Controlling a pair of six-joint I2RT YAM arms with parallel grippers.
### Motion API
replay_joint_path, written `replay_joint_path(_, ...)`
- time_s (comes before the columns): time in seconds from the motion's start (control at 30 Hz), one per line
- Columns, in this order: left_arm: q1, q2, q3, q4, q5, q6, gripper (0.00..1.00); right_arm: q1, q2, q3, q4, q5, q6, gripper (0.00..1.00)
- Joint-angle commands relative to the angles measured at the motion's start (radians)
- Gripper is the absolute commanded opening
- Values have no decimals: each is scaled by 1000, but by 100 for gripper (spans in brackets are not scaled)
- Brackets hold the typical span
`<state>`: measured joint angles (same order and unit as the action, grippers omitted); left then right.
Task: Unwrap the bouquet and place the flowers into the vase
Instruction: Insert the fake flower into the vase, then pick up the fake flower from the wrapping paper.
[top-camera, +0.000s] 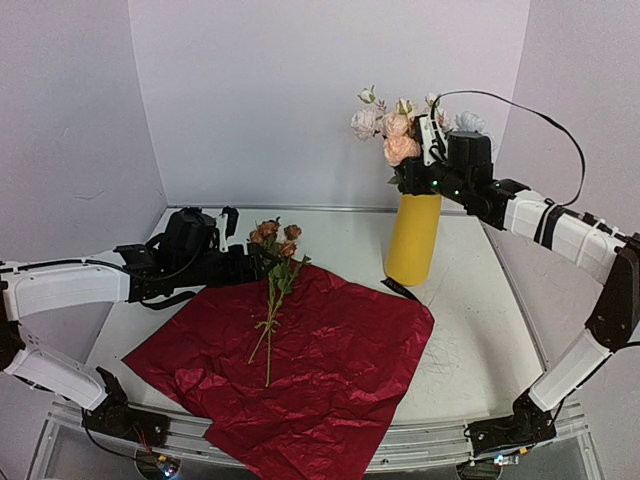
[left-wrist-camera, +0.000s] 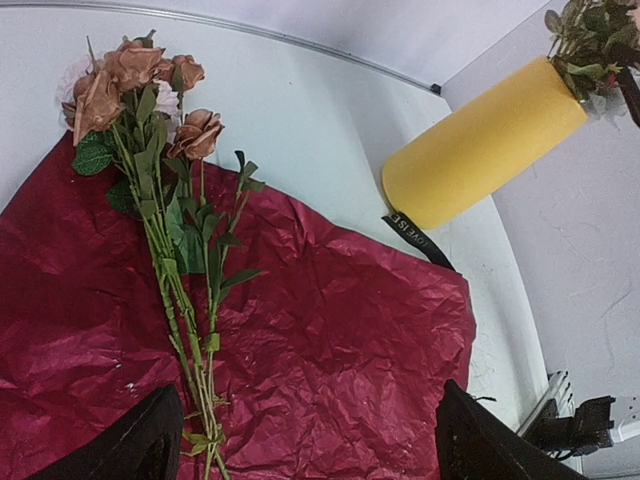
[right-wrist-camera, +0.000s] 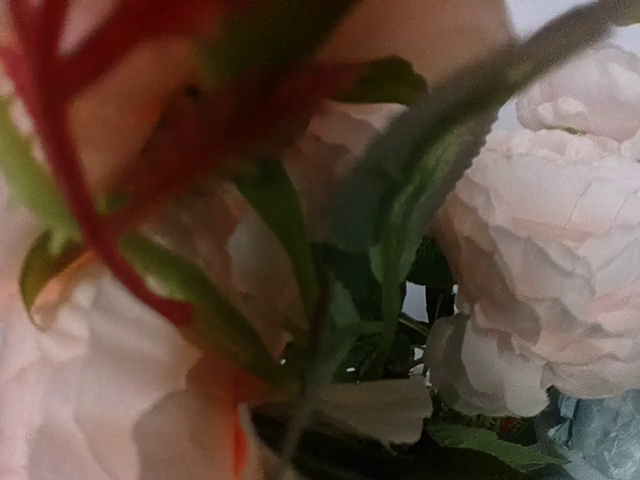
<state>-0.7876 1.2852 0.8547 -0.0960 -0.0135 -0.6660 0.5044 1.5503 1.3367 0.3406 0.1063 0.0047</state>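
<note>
The only writing was on the black ribbon (left-wrist-camera: 415, 235) just below the yellow vase (left-wrist-camera: 480, 145) at upper right: pale letters that seemed to begin "LOVE", the rest unreadable. Rusty brown flowers (left-wrist-camera: 150, 150) lay on the spread red wrapping sheet (left-wrist-camera: 330, 330), left of centre. The left hand (left-wrist-camera: 305, 425) stood released, its fingers cut off by the bottom edge. The right hand (top-camera: 437, 150) was among the blooms (top-camera: 390, 130) in the vase. Its wrist view was all blurred petals, so its grip could not be told.

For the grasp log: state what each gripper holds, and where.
The left gripper, open over the brown flowers, holds nothing. The right gripper sits among the flowers in the vase; hold cannot be told.
</note>
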Motion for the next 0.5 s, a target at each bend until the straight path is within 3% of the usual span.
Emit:
replay_joint_path(0.0, 8, 25, 2, -14, -26, -14, 89, -4, -32, 19, -9, -55, 39, 51)
replay_joint_path(0.17, 8, 93, 11, -19, -34, -3, 88, -5, -105, -52, -17, -87, 49, 83)
replay_joint_path(0.27, 8, 140, 26, -20, -34, 8, 82, -5, -150, -86, -56, -106, 54, 90)
replay_joint_path(0.47, 8, 220, 61, -33, -22, 37, 62, -4, -248, -161, -141, -149, 61, 94)
